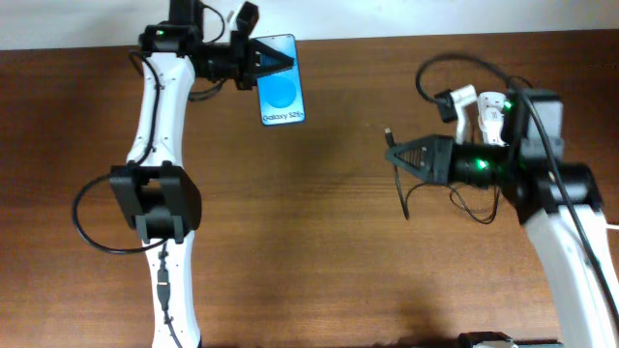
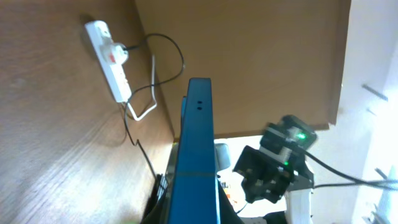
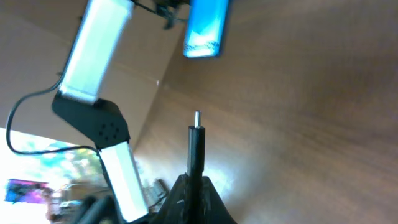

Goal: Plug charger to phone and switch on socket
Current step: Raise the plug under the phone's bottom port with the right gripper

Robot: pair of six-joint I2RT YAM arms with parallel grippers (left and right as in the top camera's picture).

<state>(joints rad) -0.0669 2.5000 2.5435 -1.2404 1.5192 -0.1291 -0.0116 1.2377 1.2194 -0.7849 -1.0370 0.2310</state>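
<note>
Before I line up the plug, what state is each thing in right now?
phone, screen lit, gripped by left gripper, no cable in.
charger, tip bare, gripped by right gripper, not in phone.
socket, charger's block plugged in; switch position unreadable.

I see the phone at the upper left-centre of the overhead frame, screen up, a blue circle on pale blue. The charger plug stands upright at the lower centre of the right wrist view, metal tip on top. The socket, white with a red mark, lies upper left in the left wrist view.
</note>
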